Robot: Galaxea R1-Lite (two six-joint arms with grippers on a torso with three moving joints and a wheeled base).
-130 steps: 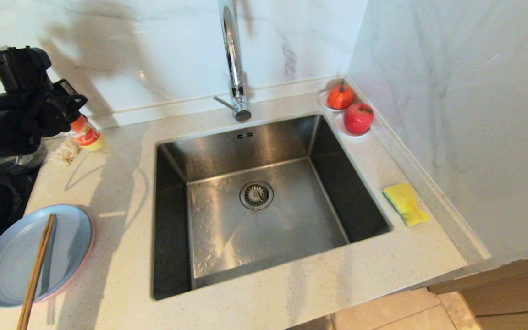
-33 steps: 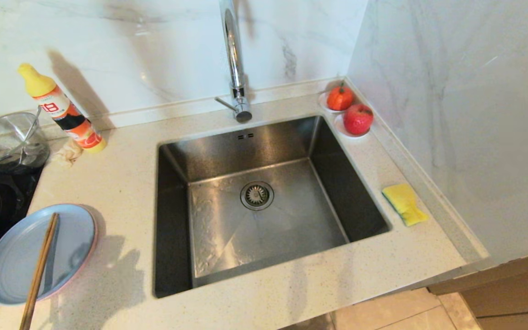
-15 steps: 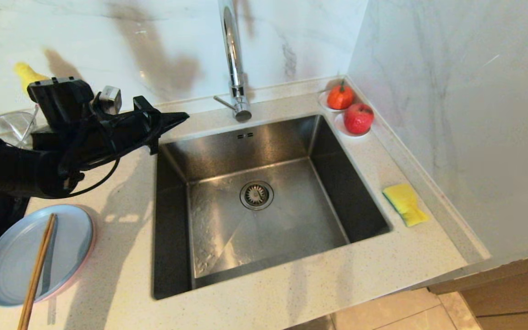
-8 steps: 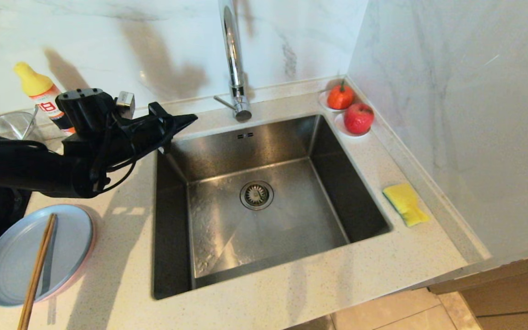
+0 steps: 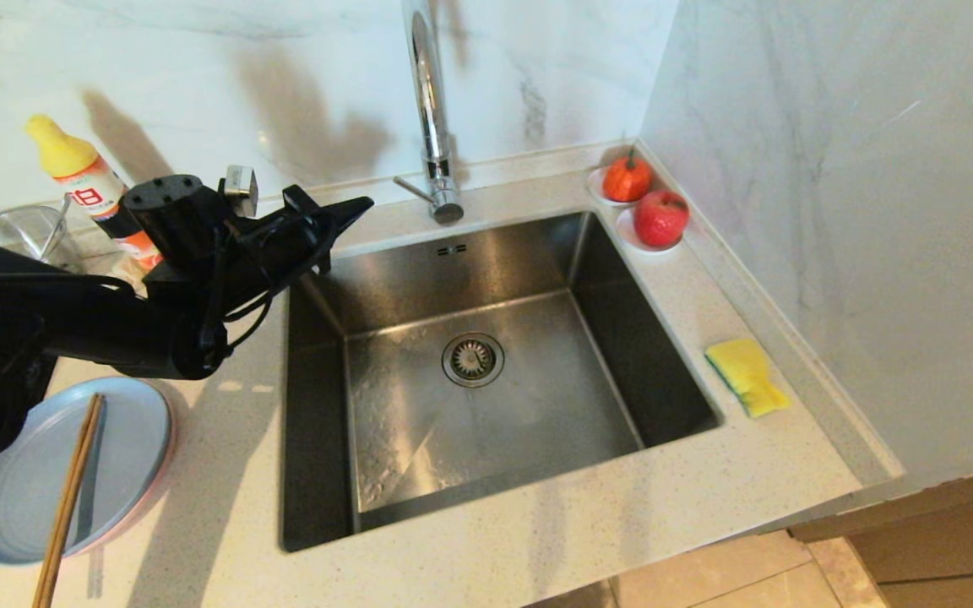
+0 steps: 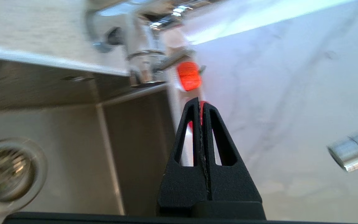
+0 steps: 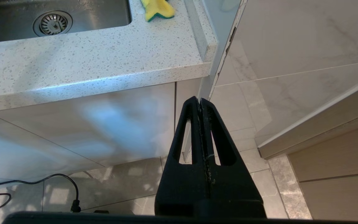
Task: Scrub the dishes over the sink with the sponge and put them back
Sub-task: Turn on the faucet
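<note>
Left gripper point(image 5: 364, 205) at sink point(image 5: 317, 405) rear-left corner, fingers together, empty.
I see the sponge point(image 5: 746, 376) at 3 o'clock of the sink, plates point(image 5: 22, 498) at 8 o'clock; right gripper point(image 7: 200, 100) pressed together, parked above counter height.

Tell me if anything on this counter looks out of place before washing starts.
Yes: wooden chopsticks lie across the light blue plate left of the sink, their ends overhanging its near rim. A crumpled rag sits by the detergent bottle. Nothing looks spilled or broken.
</note>
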